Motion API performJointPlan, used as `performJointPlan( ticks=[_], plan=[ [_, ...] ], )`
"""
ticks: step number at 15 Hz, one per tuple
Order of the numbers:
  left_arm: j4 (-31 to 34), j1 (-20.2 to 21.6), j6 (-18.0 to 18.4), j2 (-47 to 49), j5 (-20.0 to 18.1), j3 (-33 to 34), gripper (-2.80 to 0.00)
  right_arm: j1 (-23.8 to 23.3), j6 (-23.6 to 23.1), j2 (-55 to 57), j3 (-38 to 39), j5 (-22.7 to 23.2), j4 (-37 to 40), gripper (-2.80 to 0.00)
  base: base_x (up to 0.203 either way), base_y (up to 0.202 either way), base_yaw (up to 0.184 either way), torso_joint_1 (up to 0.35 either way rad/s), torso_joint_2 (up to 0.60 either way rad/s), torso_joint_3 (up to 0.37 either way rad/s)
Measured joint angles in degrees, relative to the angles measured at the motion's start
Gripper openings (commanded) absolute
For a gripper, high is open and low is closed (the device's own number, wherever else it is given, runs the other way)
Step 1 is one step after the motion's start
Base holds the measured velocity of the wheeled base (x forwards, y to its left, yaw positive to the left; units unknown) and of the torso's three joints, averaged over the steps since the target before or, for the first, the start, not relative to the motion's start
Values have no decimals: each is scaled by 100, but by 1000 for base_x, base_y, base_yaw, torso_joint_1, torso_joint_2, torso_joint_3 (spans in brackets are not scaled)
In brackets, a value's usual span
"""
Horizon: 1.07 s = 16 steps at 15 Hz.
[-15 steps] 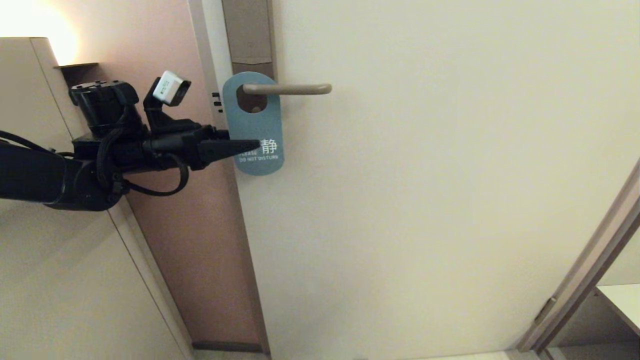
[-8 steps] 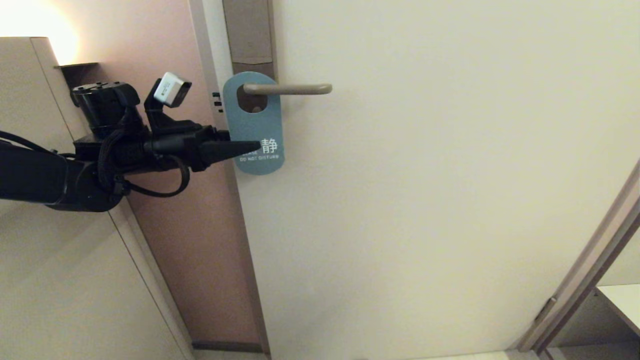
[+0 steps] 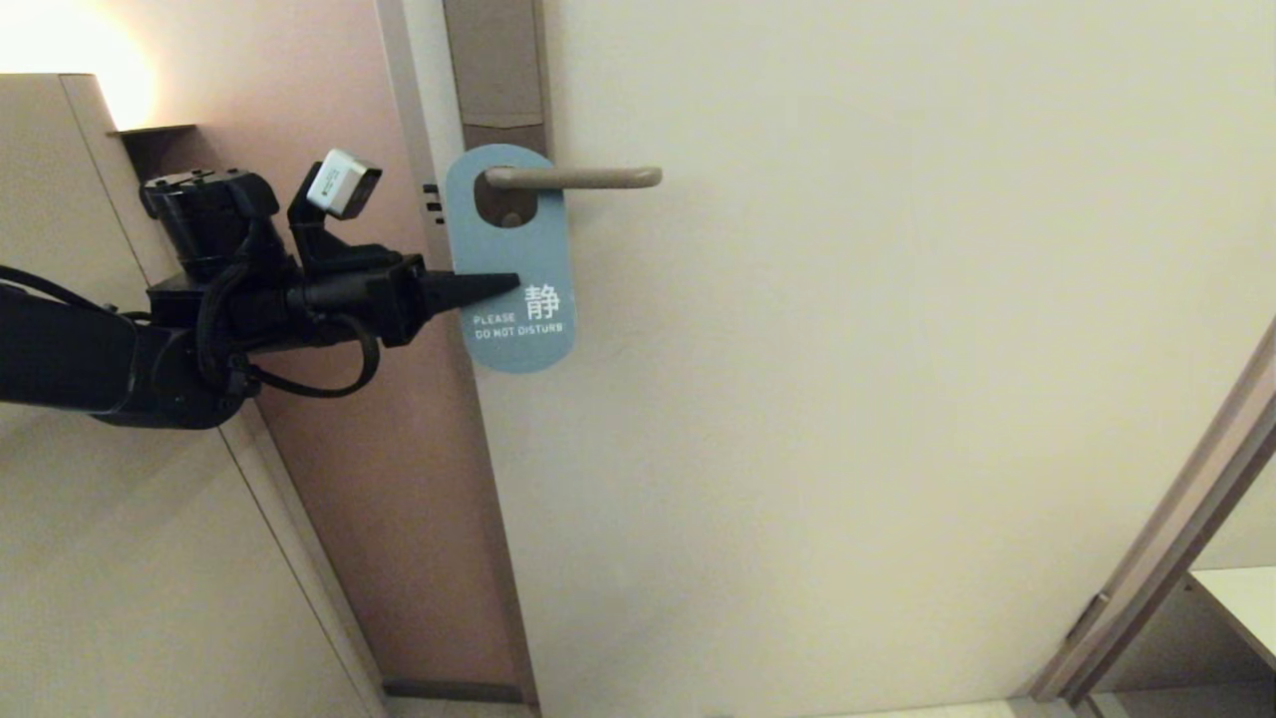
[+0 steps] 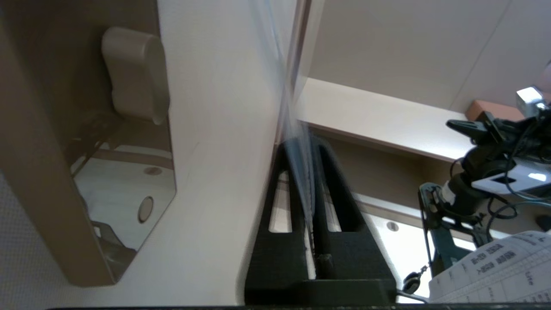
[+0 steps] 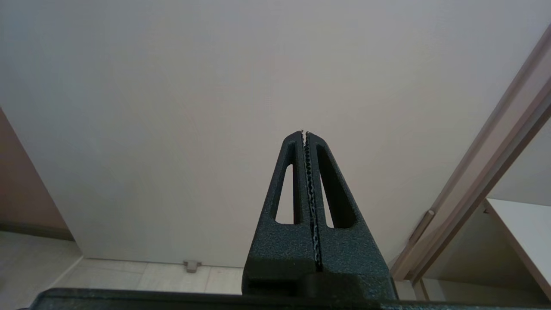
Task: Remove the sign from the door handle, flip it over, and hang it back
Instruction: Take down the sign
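Since a second ago, left gripper (image 3: 498, 285) is clamping the sign's (image 3: 518, 329) edge, swinging it outward. Thin, light, probably flexible, it is still hanging on the door handle (image 3: 573, 179).

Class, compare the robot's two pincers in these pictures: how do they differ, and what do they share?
The left pincer is clamped on the blue sign hanging from the door handle; the right pincer holds nothing. The left reaches out to the door's edge; the right points at bare door. Both are black and shut.
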Motion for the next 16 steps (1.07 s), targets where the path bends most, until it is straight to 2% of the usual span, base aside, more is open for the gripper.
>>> performJointPlan(
  ticks=[10,16],
  plan=[
    [4,-10,11,-299,20,169,-280,0,-2,0,0,-2,1,-280,0,0,0,0,0,0],
    [33,-150,5,-547,361,393,-280,0,2,0,0,-4,-1,-280,0,0,0,0,0,0]
  ],
)
